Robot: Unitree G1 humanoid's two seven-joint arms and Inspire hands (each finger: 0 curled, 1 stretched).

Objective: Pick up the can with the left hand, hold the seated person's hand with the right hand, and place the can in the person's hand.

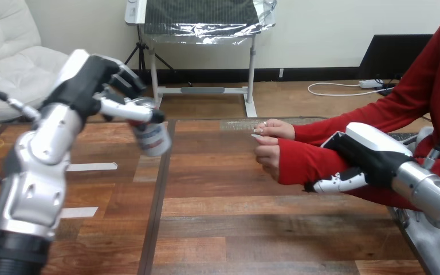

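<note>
The left hand [89, 86] grips the can [153, 137], raised above the desk [252, 217]. The right hand [369, 156] lies against the person's forearm [298, 166]. Whether it grips there, I cannot tell.

Open table [252, 223] between raised can [152, 139] and person's hands [270, 144], red sleeve [321, 163] across right side

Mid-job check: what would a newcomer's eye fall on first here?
The left robot hand, raised at the view's left, grips the can tilted above the table. At the right, the right robot hand clasps the red-sleeved person's forearm; the person's hands sit together near the table's middle.
</note>
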